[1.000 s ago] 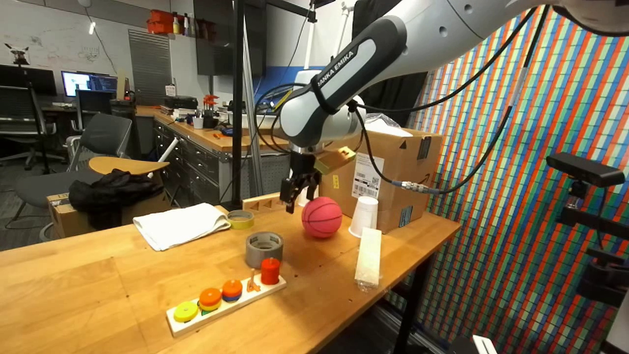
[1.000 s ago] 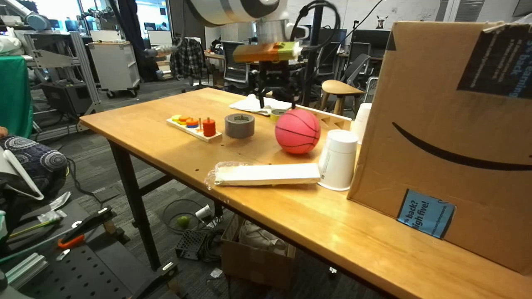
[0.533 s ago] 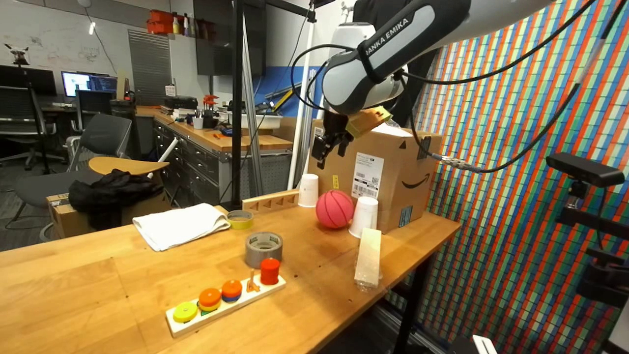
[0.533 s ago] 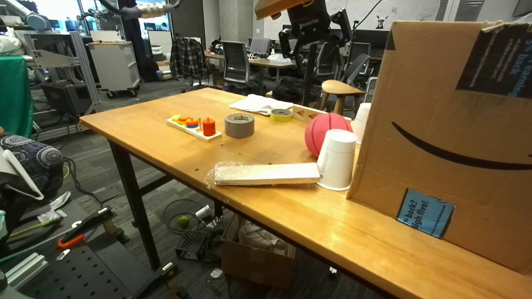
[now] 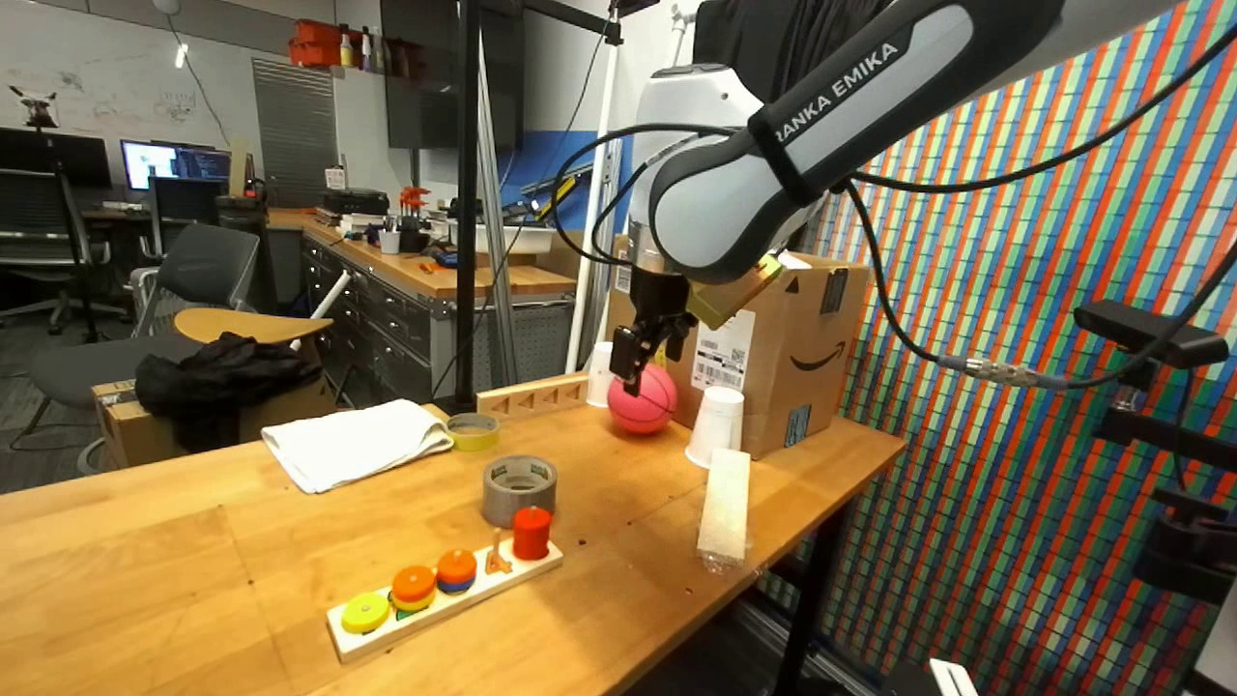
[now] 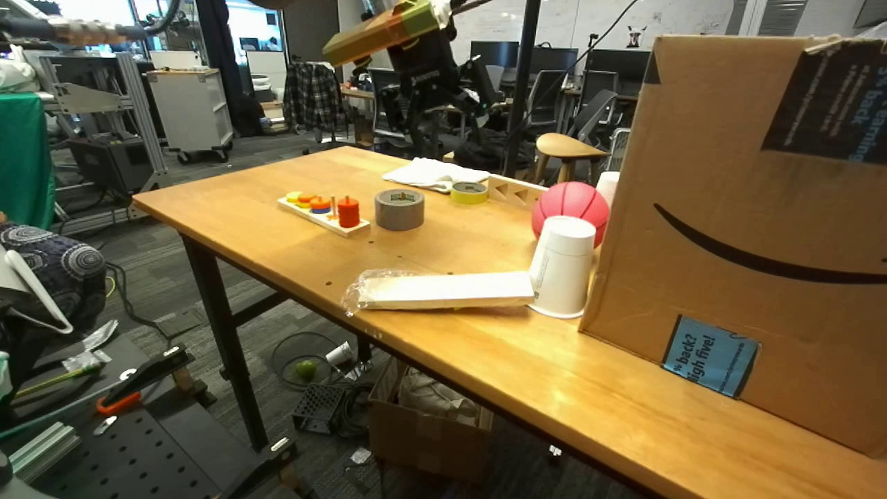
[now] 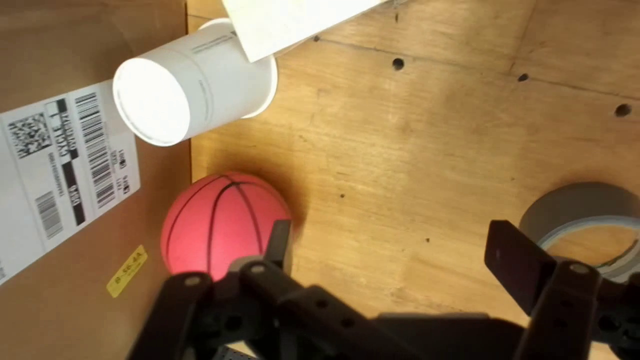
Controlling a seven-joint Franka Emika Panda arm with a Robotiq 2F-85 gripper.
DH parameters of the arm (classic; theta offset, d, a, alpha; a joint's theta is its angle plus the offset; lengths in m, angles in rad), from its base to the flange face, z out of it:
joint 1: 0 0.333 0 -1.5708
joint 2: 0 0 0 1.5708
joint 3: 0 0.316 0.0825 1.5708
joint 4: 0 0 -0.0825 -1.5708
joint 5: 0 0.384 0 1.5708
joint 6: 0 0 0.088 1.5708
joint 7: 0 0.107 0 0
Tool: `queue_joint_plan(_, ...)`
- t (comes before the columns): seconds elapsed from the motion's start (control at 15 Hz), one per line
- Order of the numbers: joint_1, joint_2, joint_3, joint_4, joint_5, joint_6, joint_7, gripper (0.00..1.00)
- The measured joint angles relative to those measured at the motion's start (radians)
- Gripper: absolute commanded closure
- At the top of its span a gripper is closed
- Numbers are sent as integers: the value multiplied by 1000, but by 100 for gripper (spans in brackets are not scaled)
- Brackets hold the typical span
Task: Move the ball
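The ball point(image 5: 643, 408) is pink-red with dark seam lines. It rests on the table close to the cardboard box, between two white cups; whether it touches them I cannot tell. In an exterior view, the ball point(image 6: 572, 201) is partly hidden behind the nearer cup. My gripper point(image 6: 447, 132) is empty in the air above the table, tilted. In an exterior view, the gripper point(image 5: 649, 365) overlaps the ball's top. In the wrist view, the gripper point(image 7: 392, 250) has its fingers wide apart over bare wood. One finger point(image 7: 278, 245) covers the edge of the ball point(image 7: 225, 215).
The cardboard box point(image 6: 734, 208) stands beside the ball. One upturned white cup point(image 6: 563, 270) touches or nearly touches a white wrapped block point(image 6: 447, 290). The other cup point(image 5: 599, 372) is behind. A grey tape roll point(image 5: 520, 491), a ring-stacking toy point(image 5: 445, 599) and a cloth point(image 5: 358, 445) are on the table.
The ball has shifted across the table toward the box and the far cup. My gripper has risen off the ball, then come partly back down, tilting. Its fingers stay apart.
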Motion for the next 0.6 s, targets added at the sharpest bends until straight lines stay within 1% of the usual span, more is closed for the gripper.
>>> queue_joint_plan(0.27, 35, -37, 25, -73, 46, 0, -18, 0)
queue_joint_plan(0.6, 84, -38, 37, -110, 135, 3, -82, 0)
